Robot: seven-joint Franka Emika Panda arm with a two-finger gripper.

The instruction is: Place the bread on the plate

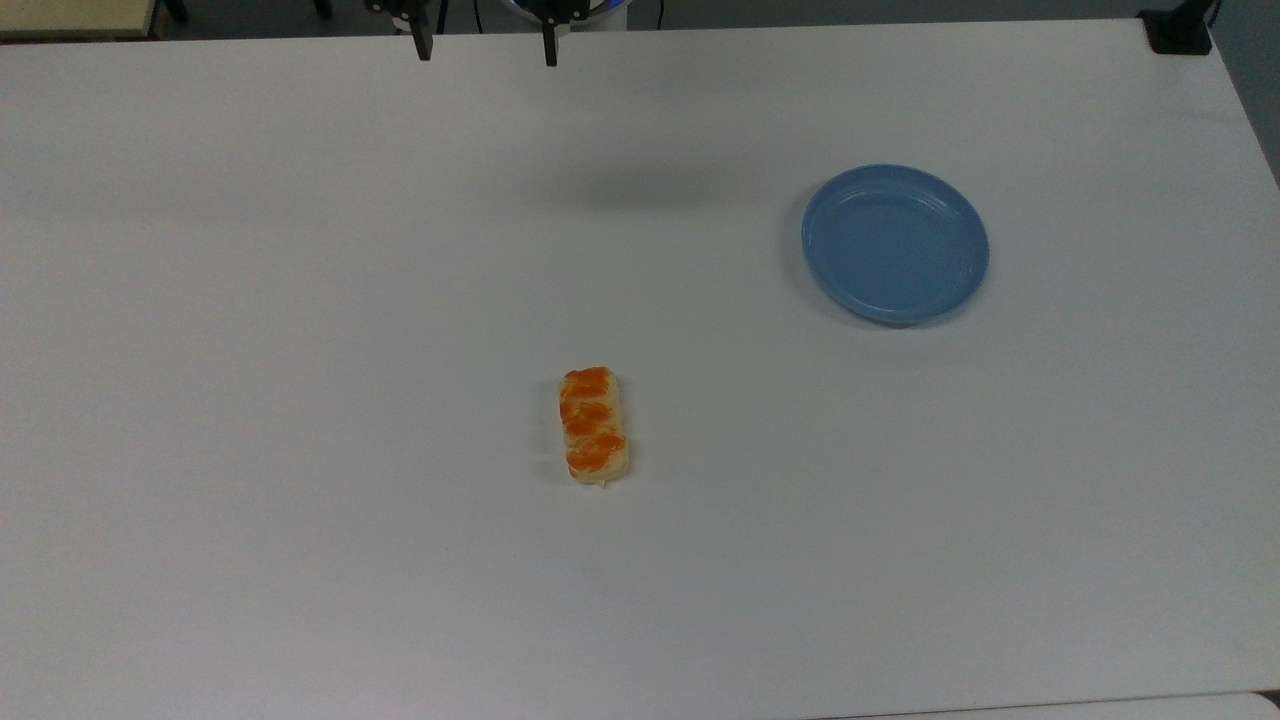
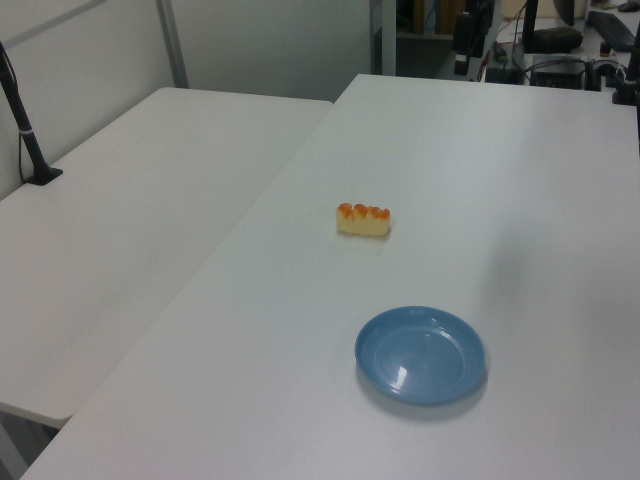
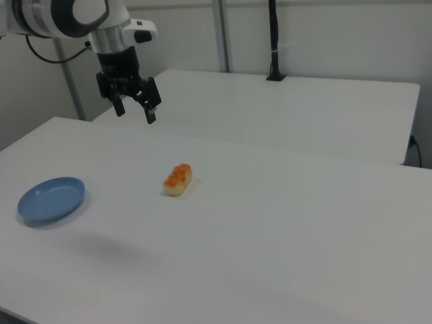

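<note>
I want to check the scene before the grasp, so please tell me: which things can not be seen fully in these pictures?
- Pincer: top view's upper edge cuts it off above the two finger ends; the right view shows it open.
- Bread: underside hidden against the white table in every view.
- Blue plate: underside likewise hidden.

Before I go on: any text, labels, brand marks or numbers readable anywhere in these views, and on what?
None can be read.
The bread: no wrapper or label, just orange patches.
The plate: plain blue, no mark.
The table: bare white, no sign.
The gripper and the arm above it: no readable lettering.
The clutter beyond the table in the left view: nothing legible.
</note>
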